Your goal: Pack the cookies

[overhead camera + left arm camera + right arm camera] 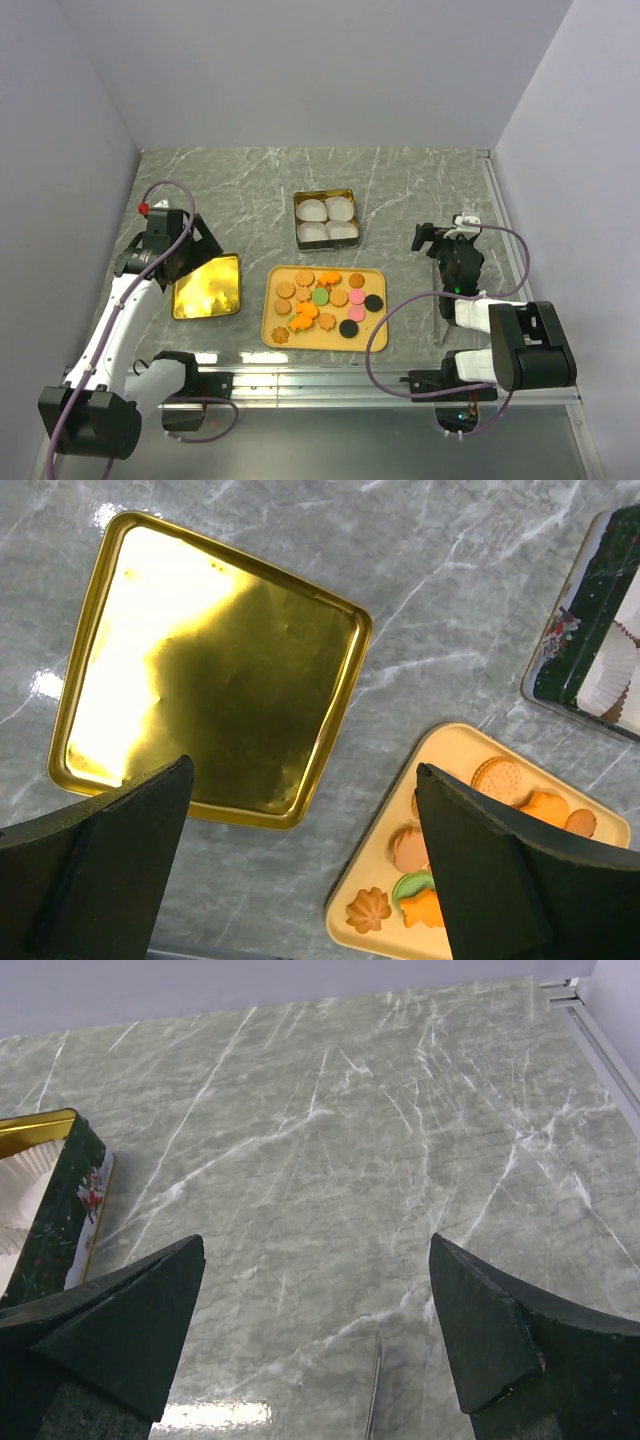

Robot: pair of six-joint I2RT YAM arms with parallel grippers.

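The cookies (320,297) lie all together on a yellow tray (312,340), which stands in the middle of the grey marbled surface (420,180), close to the near edge. They are small and flat, some round and some in the shape of a flower. Most are brown or orange, two are pink, two are green, and two black ones lie at the right side of the tray.

Just behind the tray stands a dark green tin (62,1222) with a gold rim. In it sit four white paper cups (313,210), side by side in two rows. To the left of the tray, apart from it, lies a shallow gold lid (230,670) with its hollow side up.

The left end effector (303,764) hangs above the gold lid. Its two black fingers stand wide apart and there is nothing between them. In the left wrist view a corner of the yellow tray with some cookies shows at the lower right.

The right end effector (316,1240) hangs over bare marble to the right of the tin, well apart from the tray. Its fingers also stand wide apart, with nothing between them.
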